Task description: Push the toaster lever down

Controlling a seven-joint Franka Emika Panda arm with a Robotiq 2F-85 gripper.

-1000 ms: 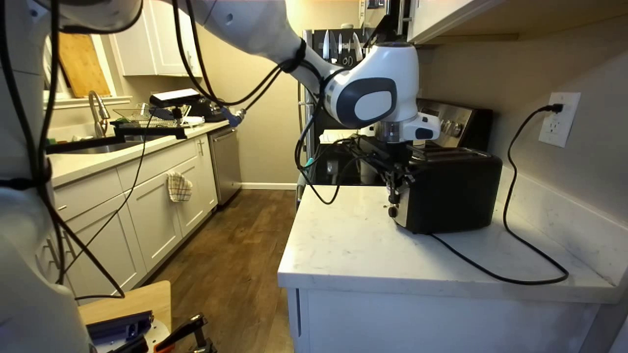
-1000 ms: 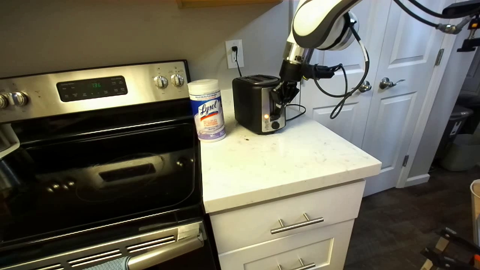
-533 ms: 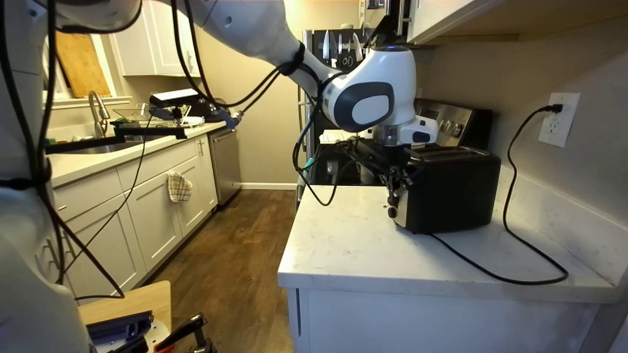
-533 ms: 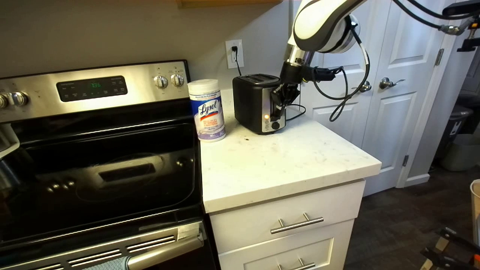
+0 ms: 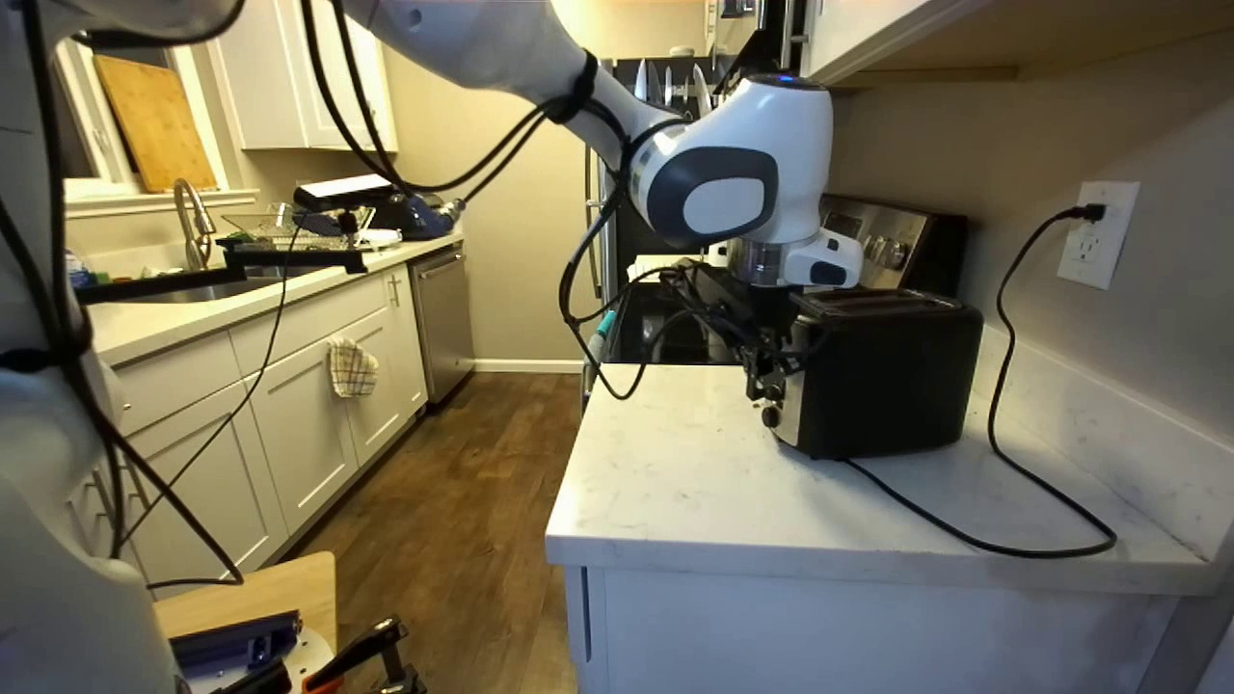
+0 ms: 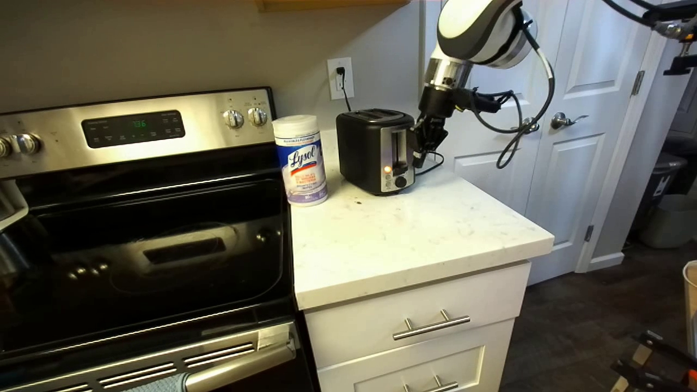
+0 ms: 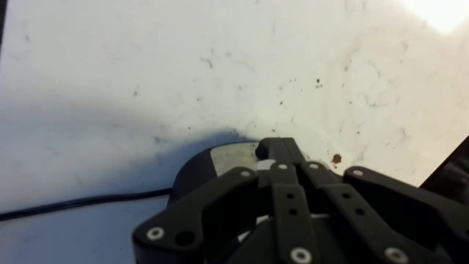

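The black toaster (image 5: 892, 376) stands on the counter and shows in both exterior views. In an exterior view its silver front panel (image 6: 387, 155) faces out, with a lit orange light (image 6: 387, 169) and a black knob (image 6: 401, 181). The lever (image 6: 400, 166) sits low in its vertical slot, just above the knob. My gripper (image 6: 419, 159) is shut and empty, just off the front panel. In the wrist view the fingertips (image 7: 281, 146) are pressed together above the toaster's front (image 7: 234, 156) and hide the lever.
A Lysol wipes canister (image 6: 302, 163) stands beside the toaster. The stove (image 6: 163, 234) adjoins the counter (image 6: 414, 234). The toaster's cord (image 5: 1003, 551) runs over the counter to a wall outlet (image 5: 1099, 236). An upper cabinet (image 5: 925, 39) hangs above.
My gripper has moved away from the toaster's front panel, so the slot and the lever at its bottom are now uncovered. The orange light is lit in all frames.
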